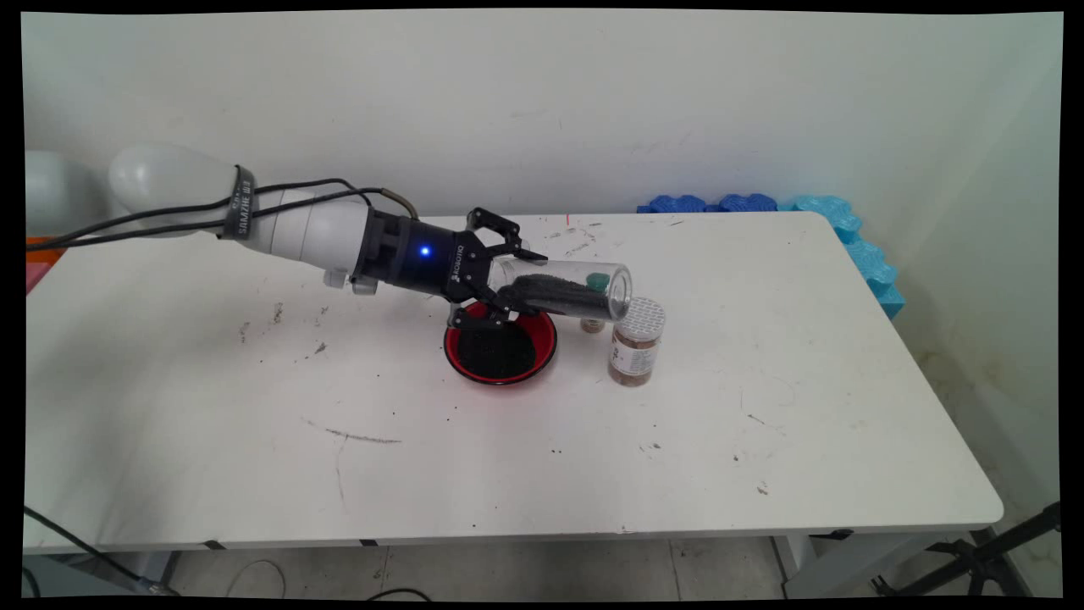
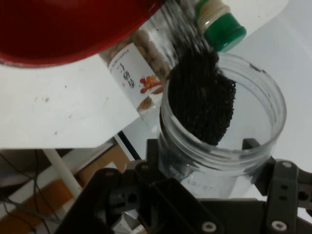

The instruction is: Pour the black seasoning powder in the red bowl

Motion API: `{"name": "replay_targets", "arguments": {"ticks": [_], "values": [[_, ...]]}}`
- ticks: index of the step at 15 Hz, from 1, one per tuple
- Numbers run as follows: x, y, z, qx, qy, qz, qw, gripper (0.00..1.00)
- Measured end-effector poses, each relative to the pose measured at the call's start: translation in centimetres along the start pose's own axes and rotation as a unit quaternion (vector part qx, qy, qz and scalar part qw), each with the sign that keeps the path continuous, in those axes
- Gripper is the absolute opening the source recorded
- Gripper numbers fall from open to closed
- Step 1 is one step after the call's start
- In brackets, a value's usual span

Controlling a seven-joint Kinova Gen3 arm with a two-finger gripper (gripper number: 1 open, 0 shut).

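A: While the arm reaches in from the left, what does the black two-finger claw point(image 1: 508, 275) have?

B: It is pinching a clear plastic jar point(image 1: 576, 286) laid nearly on its side, open mouth pointing right. Dark fine grains point(image 2: 204, 97) lie along the jar's lower wall, up to the rim.

A: And beneath it?

B: A round red bowl point(image 1: 500, 346) sits on the white surface point(image 1: 762, 440) just under the claw, its bottom covered with the same dark grains. The jar's mouth lies beyond the bowl's right rim.

A: What stands close by?

B: A small clear jar with a white perforated lid point(image 1: 637, 341), holding brownish pieces, stands upright just right of the bowl, near the tilted jar's mouth. Behind it, a small bottle with a green cap point(image 2: 220, 25) shows in the hand view; in the main view it is seen mostly through the held jar.

A: Further off?

B: Blue foam pieces point(image 1: 847, 233) lie along the surface's far right edge.
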Motion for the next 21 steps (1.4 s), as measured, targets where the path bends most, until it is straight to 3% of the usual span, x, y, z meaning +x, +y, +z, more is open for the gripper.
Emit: {"name": "replay_targets", "arguments": {"ticks": [5,15,19,21], "values": [[0.3,0.4,0.0,0.006,0.011,0.073,0.9973,0.0],[-0.1,0.5,-0.3,0.018,0.013,0.182,0.983,0.0],[-0.8,0.5,-0.8,0.026,0.007,0.258,0.9657,0.0],[-1.2,0.6,-1.1,0.028,0.004,0.297,0.9543,0.0]]}}
